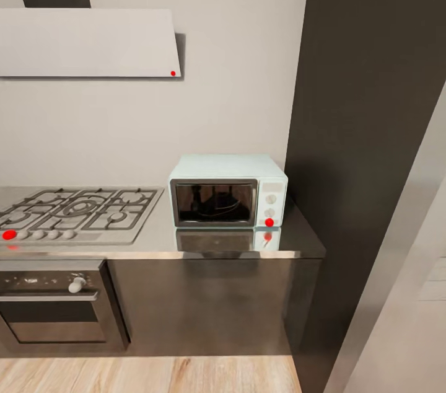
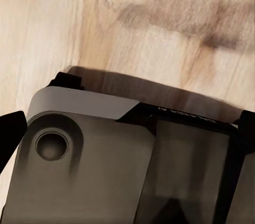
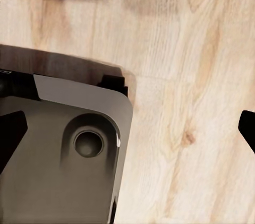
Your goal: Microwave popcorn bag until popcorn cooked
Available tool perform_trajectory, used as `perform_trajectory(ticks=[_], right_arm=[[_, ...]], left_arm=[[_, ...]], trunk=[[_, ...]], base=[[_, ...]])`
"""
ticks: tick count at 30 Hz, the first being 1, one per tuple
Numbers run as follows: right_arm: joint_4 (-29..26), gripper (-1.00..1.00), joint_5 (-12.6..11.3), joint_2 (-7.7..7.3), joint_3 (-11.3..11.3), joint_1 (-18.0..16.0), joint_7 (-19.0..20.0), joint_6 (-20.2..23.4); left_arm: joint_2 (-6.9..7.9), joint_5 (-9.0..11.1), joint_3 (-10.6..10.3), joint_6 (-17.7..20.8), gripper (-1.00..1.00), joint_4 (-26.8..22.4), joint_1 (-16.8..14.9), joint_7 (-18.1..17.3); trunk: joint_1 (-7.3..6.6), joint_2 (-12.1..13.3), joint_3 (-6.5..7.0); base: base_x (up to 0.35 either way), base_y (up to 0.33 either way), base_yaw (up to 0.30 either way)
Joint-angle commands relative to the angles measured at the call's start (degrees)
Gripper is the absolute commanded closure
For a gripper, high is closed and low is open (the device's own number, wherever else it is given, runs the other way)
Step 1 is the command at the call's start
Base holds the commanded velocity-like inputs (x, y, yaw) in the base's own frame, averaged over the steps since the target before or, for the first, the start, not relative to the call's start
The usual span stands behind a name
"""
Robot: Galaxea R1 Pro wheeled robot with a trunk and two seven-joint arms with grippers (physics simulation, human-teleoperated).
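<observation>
One tall dark cabinet [image 1: 371, 132] flanks the steel table [image 1: 155, 238], where the gas hob [image 1: 77, 213] lies left and the microwave [image 1: 228, 191] stands at the right end, door closed, dead ahead and above both arms. Both wrist cameras look down on wooden floor [image 2: 133, 22] and robot base [image 2: 95, 171], with dark fingertips at the edges; whether either pincer is spread I cannot tell. No popcorn bag is visible on this stretch.

This is a home kitchen: a gas hob [image 1: 77, 214] at left on a shiny steel countertop [image 1: 161, 244], a built-in oven [image 1: 52, 306] below, a microwave [image 1: 228, 190] at center, an extractor hood [image 1: 87, 43] upper left.
</observation>
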Motion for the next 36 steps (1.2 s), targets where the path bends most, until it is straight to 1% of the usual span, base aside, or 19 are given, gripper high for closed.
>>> perform_trajectory(ticks=[1,8,15,19,22,23,24,25,26,27,28,29,30,31,32,33,34,35,36], right_arm=[[0.1,-1.0,0.5,0.02,-0.5,-0.1,0.1,-0.1],[0.1,-1.0,0.5,0.13,-0.5,-0.1,0.2,-0.1],[0.0,-1.0,0.9,-0.21,-0.3,-0.1,0.2,0.2],[-0.5,-1.0,1.1,0.73,-0.3,-0.1,0.5,0.0],[-3.0,-1.0,1.0,1.71,-0.3,-0.1,1.3,0.2],[-5.2,-1.0,0.9,2.53,-0.3,-0.1,1.6,0.5],[-9.0,-1.0,0.9,3.91,-0.3,-0.2,2.0,1.2],[-12.9,-1.0,0.9,4.82,-0.3,-0.2,2.2,2.7],[-19.1,-1.0,0.9,5.73,-0.3,-0.2,2.5,6.1],[-22.3,-1.0,0.9,6.36,-0.2,-0.2,2.7,7.8],[-28.7,-1.0,0.9,7.59,0.0,-0.2,3.0,11.3],[-32.8,-1.0,0.9,8.34,0.2,-0.2,3.2,14.1],[-34.1,-1.0,0.9,8.57,0.4,-0.2,3.4,15.0],[-38.0,-1.0,0.9,9.1,1.6,-0.2,4.4,17.3],[-42.9,-1.0,0.9,9.37,3.6,-0.2,6.1,19.2],[-46.0,-1.0,1.0,9.5,4.7,-0.2,7.0,20.4],[-48.9,-1.0,1.0,9.58,5.5,-0.2,7.6,21.8],[-54.3,-1.0,0.8,9.66,6.2,-0.2,8.2,24.5],[-58.5,-1.0,0.6,9.7,6.5,-0.2,8.5,26.7]], left_arm=[[-0.02,0.6,-0.5,-0.2,-1.0,0.1,-0.1,-0.2],[0.01,0.6,-0.5,-0.2,-1.0,0.1,-0.1,-0.2],[-0.06,0.5,-0.5,-0.3,-1.0,0.1,-0.1,-0.2],[-0.06,0.6,-0.5,-0.3,-1.0,0.1,-0.1,-0.2],[-0.06,0.6,-0.5,-0.3,-1.0,0.1,-0.1,-0.1],[-0.06,0.6,-0.5,-0.3,-1.0,0.1,-0.1,-0.1],[-0.06,0.6,-0.5,-0.3,-1.0,0.1,-0.1,-0.1],[-0.06,0.6,-0.5,-0.3,-1.0,0.1,-0.1,-0.1],[-0.06,0.6,-0.5,-0.3,-1.0,0.1,-0.1,-0.1],[-0.06,0.6,-0.5,-0.3,-1.0,0.1,-0.1,-0.1],[-0.06,0.6,-0.5,-0.3,-1.0,0.1,-0.1,-0.1],[-0.06,0.6,-0.5,-0.3,-1.0,0.1,-0.1,-0.1],[-0.06,0.6,-0.5,-0.3,-1.0,0.1,-0.1,-0.1],[-0.06,0.6,-0.5,-0.3,-1.0,0.1,-0.1,-0.1],[-0.06,0.6,-0.5,-0.3,-1.0,0.1,-0.1,-0.1],[-0.06,0.6,-0.5,-0.3,-1.0,0.1,-0.1,-0.1],[-0.06,0.6,-0.5,-0.3,-1.0,0.1,-0.1,-0.1],[-0.06,0.6,-0.5,-0.3,-1.0,0.1,-0.1,-0.1],[-0.06,0.6,-0.5,-0.3,-1.0,0.1,-0.1,-0.1]], trunk=[[0.0,0.0,-0.07],[0.0,0.0,-0.07],[0.0,0.0,-0.07],[0.0,0.0,-0.07],[0.0,0.0,-0.07],[0.0,0.0,-0.07],[0.0,0.0,-0.07],[0.0,0.0,-0.07],[0.0,0.0,-0.07],[0.0,0.0,-0.07],[0.0,0.0,-0.07],[0.0,0.0,-0.07],[0.0,0.0,-0.07],[0.0,0.0,-0.07],[0.0,0.0,-0.07],[0.0,0.0,-0.07],[0.0,0.0,-0.07],[0.0,0.0,-0.07],[0.0,0.0,-0.07]], base=[[0.004,0.0,0.0],[0.001,0.0,0.0],[0.0,0.0,0.0],[0.0,0.0,0.0],[0.0,0.0,0.0],[0.0,0.0,0.0],[0.0,0.0,0.0],[0.0,0.0,0.0],[0.0,0.0,0.0],[0.0,0.0,0.0],[0.0,0.0,0.0],[0.0,0.0,0.0],[0.0,0.0,0.0],[0.0,0.0,0.0],[0.0,0.0,0.0],[0.0,0.0,0.0],[0.0,0.0,0.0],[0.0,0.0,0.0],[0.0,0.0,0.0]])
